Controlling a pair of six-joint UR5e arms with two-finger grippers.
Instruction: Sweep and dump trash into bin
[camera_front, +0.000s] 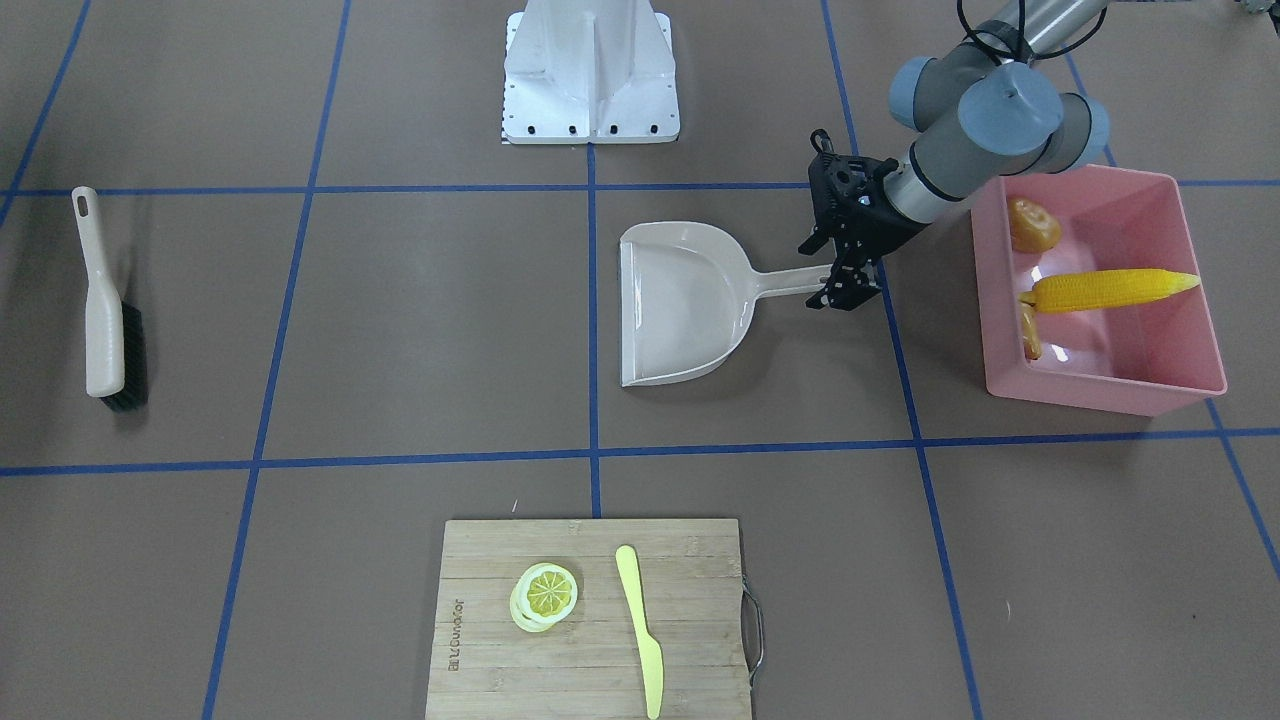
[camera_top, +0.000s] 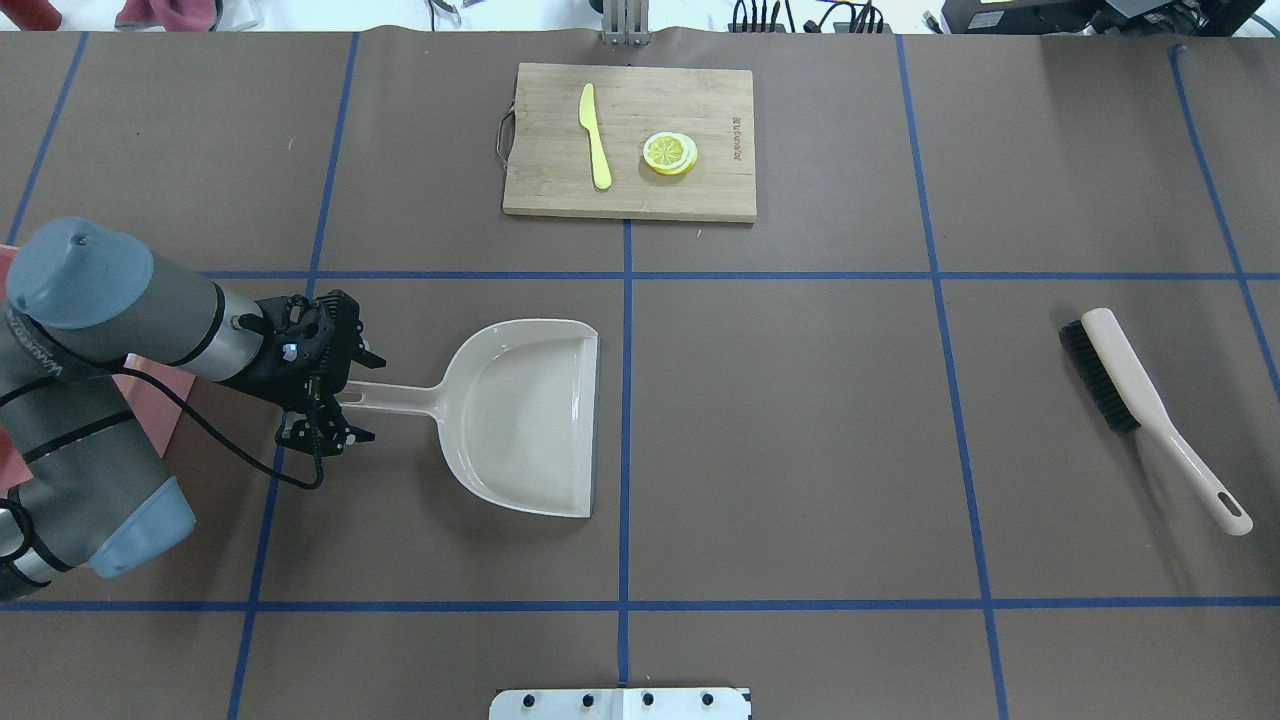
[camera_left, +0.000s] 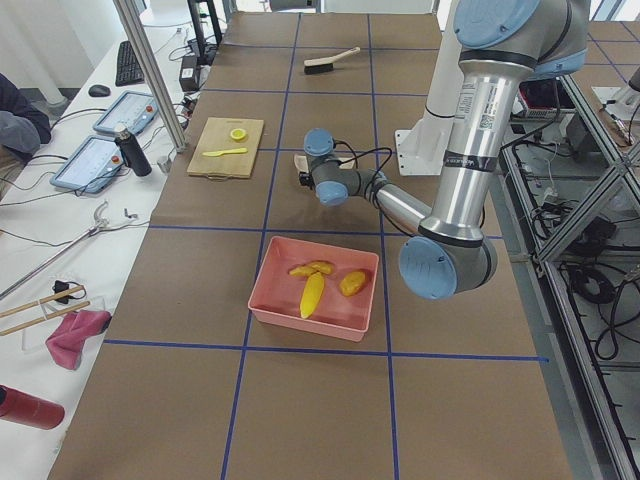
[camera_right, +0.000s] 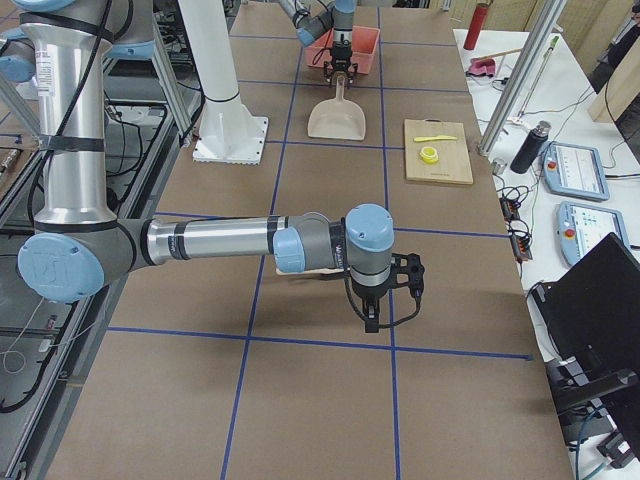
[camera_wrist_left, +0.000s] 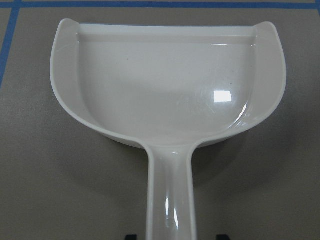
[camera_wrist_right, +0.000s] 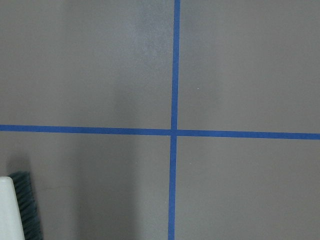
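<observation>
Now: left gripper (camera_top: 362, 396) spread apart astride dustpan (camera_top: 530, 420) handle | corn (camera_front: 1110, 290), potato (camera_front: 1033, 225), ginger (camera_front: 1030, 330) inside bin (camera_front: 1100, 385) | right gripper (camera_right: 372, 320): fully open above table

Wide gap — dustpan (camera_top: 530, 420) to brush (camera_top: 1150, 402)

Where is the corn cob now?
In the front-facing view, the corn cob lies inside the pink bin at right, between the potato and ginger root.

A brown table (camera_top: 800, 450) gridded with blue tape (camera_top: 800, 275); along its far edge, a white bench (camera_left: 60, 230) carries tablets (camera_left: 88, 165) and a keyboard (camera_left: 129, 62).
</observation>
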